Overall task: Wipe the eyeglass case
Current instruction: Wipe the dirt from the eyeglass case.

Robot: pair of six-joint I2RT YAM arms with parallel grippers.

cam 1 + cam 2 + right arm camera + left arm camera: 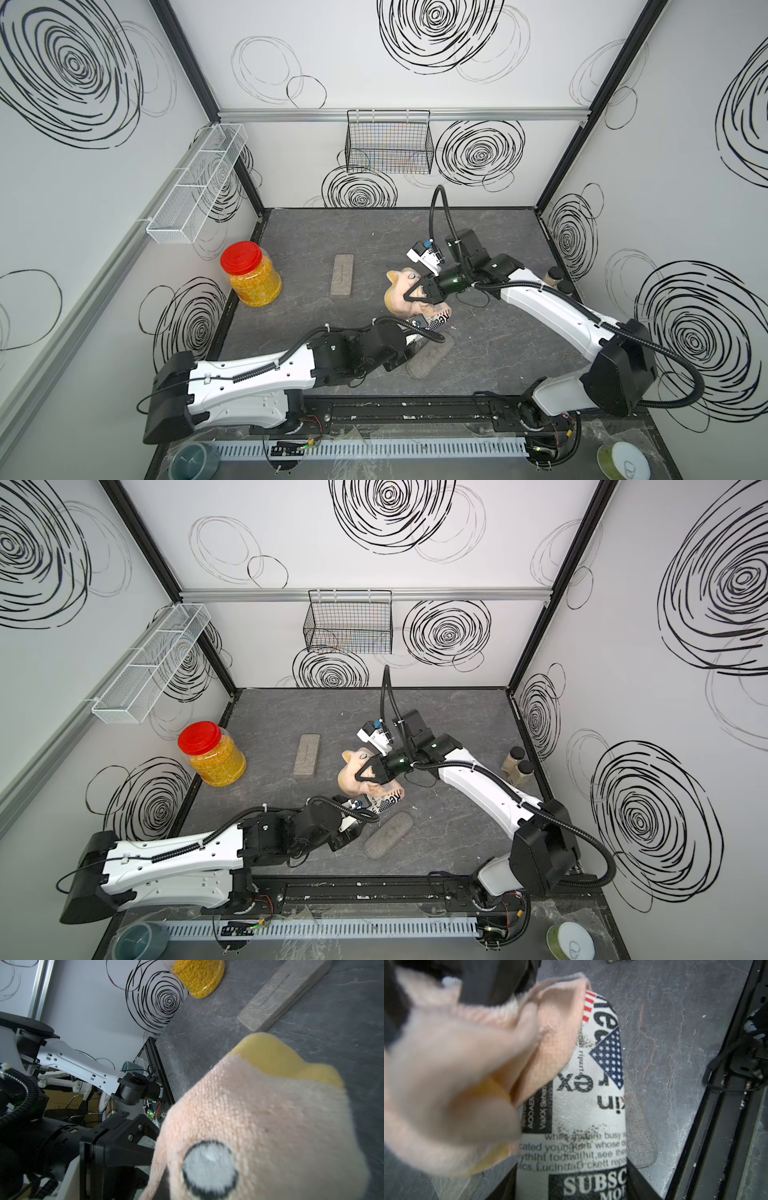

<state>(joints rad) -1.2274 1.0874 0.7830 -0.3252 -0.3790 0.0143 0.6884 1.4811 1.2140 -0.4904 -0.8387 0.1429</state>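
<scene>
In a top view the right gripper [409,296] is pinched on a peach terry cloth with a yellow patch [395,303], just above the newsprint-patterned white eyeglass case [439,319]. Wiping seems to be under way, and the next stroke calls for dragging the cloth along the case.

In the left wrist view the left gripper [571,1186] is clamped on the case's near end. The blurred cloth overlaps the far part, probably touching it.

In the right wrist view the cloth hides the case entirely.
</scene>
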